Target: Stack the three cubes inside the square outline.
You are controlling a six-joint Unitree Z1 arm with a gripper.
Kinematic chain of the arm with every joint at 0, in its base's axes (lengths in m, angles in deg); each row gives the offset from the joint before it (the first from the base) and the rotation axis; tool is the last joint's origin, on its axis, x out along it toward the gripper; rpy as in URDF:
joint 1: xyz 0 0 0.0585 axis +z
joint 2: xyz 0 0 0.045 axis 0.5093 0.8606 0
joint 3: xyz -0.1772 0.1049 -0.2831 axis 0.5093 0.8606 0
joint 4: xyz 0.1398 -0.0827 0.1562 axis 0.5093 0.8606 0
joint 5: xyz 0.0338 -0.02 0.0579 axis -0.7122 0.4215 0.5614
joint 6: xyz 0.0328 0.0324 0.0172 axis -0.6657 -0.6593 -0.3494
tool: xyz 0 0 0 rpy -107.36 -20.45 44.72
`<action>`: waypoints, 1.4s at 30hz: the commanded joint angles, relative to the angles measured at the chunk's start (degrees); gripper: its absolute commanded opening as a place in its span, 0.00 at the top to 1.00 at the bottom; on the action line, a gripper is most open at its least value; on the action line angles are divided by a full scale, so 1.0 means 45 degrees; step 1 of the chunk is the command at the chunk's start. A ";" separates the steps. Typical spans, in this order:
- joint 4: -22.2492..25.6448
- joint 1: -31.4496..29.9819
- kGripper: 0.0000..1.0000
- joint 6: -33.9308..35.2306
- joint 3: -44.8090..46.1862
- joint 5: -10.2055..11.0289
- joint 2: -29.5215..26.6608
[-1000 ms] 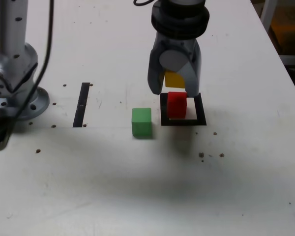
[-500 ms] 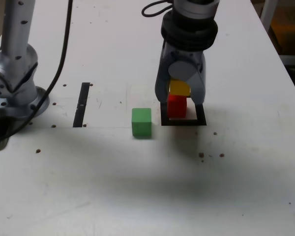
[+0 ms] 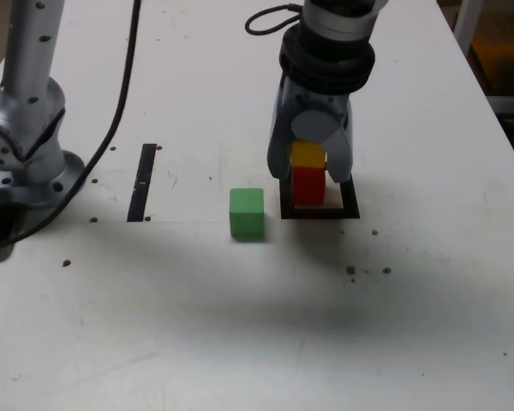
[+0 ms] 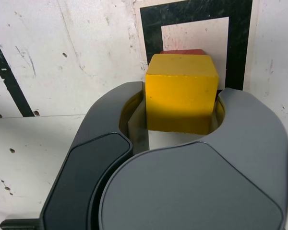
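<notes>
Right in the upper middle of the exterior view, slightly right of centre, the hand (image 3: pixel 309 174) is clenched on the yellow cube (image 3: pixel 308 154), with a finger on either side of it. Directly below the yellow cube in that frame is the red cube (image 3: pixel 308 188), inside the square outline (image 3: pixel 350 202) and nearer its left side. The yellow cube appears right over the red one, though whether the two touch cannot be told. In the wrist view, the yellow cube sits between the curved fingers, and only a thin red edge shows past it, against the white centre of the outline. The green cube (image 3: pixel 247 214) rests on the pale surface (image 3: pixel 223 317) near the centre of the exterior view, just beside the outline's left edge and apart from the other two. Farther toward the left of that frame lies a black tape strip (image 3: pixel 141 182). A round metal base (image 3: pixel 47 180) stands at the far left, and a black cable (image 3: pixel 111 124) curves across the upper left. Small dark spots mark the surface.
</notes>
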 commanded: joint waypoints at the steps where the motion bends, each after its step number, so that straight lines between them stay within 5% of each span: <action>1: -0.0079 0.0026 0.79 0.0006 0.0049 -0.0034 0.0051; 42: -0.0790 0.0241 0.43 -0.0446 0.0568 -0.0340 0.0064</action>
